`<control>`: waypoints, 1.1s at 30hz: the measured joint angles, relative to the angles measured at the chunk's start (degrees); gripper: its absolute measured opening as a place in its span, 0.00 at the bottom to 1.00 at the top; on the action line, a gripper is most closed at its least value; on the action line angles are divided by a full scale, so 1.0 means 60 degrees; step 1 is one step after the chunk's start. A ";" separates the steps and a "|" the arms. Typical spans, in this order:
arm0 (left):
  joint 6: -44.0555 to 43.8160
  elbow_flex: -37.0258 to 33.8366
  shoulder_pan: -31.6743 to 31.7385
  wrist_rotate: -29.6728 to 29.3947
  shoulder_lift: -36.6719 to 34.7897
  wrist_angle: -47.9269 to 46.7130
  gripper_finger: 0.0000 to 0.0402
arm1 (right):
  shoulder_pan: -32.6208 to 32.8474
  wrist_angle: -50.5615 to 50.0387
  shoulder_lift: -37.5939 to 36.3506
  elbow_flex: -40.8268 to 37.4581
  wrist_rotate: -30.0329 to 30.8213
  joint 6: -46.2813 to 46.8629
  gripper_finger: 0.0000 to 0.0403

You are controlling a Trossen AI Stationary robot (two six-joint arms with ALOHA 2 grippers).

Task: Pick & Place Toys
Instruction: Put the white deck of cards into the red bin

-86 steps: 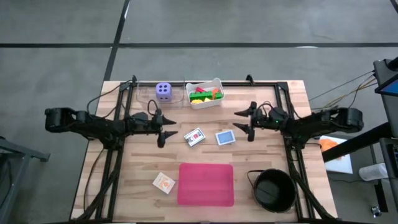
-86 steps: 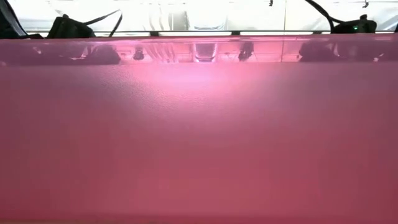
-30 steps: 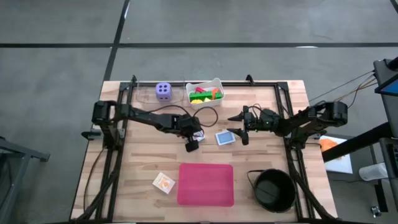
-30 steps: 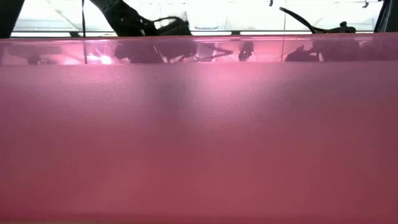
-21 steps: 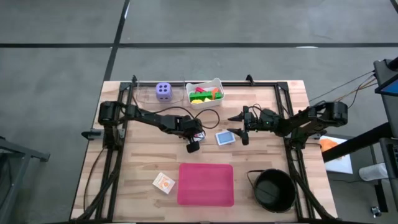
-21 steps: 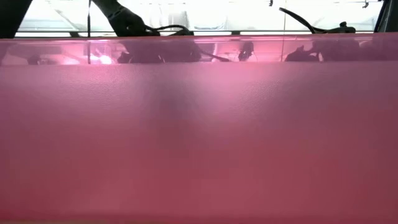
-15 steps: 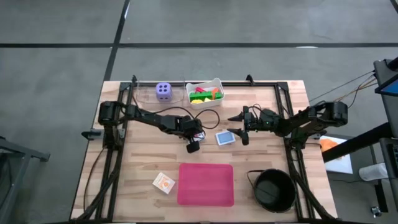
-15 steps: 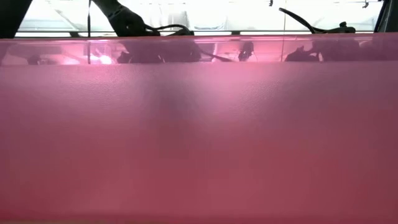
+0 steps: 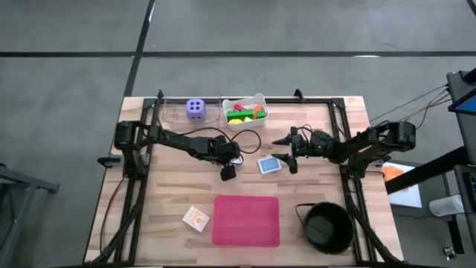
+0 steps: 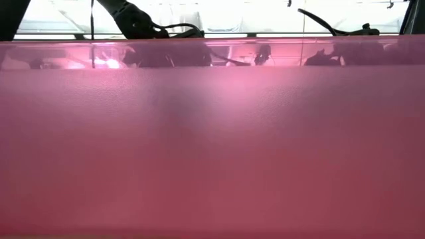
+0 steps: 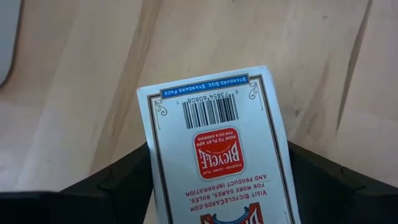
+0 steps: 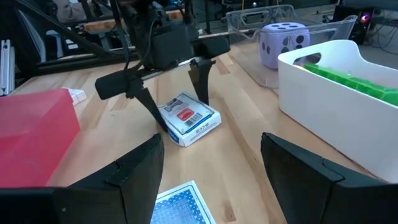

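Note:
A white card box with a red label lies flat on the table; it also shows in the high view. My left gripper is open over it, one finger on each long side. My right gripper is open and empty beside the blue card. The orange card lies near the front left. The purple die stands at the far edge. Coloured blocks lie in the white tub. My left gripper's fingers come slanting down from the table's left and lie along the card box's two long sides. I cannot tell whether they touch it. The box lies flat on the table.
The pink box stands at the front middle and fills the low view. A black pot stands at the front right. A clear tray holds the die. A dark frame runs along the table's edges.
My left gripper has shifted a little toward the table's middle at the white card box. The box lies where it was.

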 joint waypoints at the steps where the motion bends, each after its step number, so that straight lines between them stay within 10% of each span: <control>1: 0.0017 -0.0008 0.0000 -0.0028 -0.0047 -0.0008 0.75 | 0.0000 -0.0021 0.0000 0.0000 0.0000 -0.0002 0.66; 33: 0.0426 -0.0490 -0.1903 0.0563 -0.2781 0.1614 0.70 | 0.0004 -0.0062 0.0000 0.0000 0.0033 -0.0069 0.66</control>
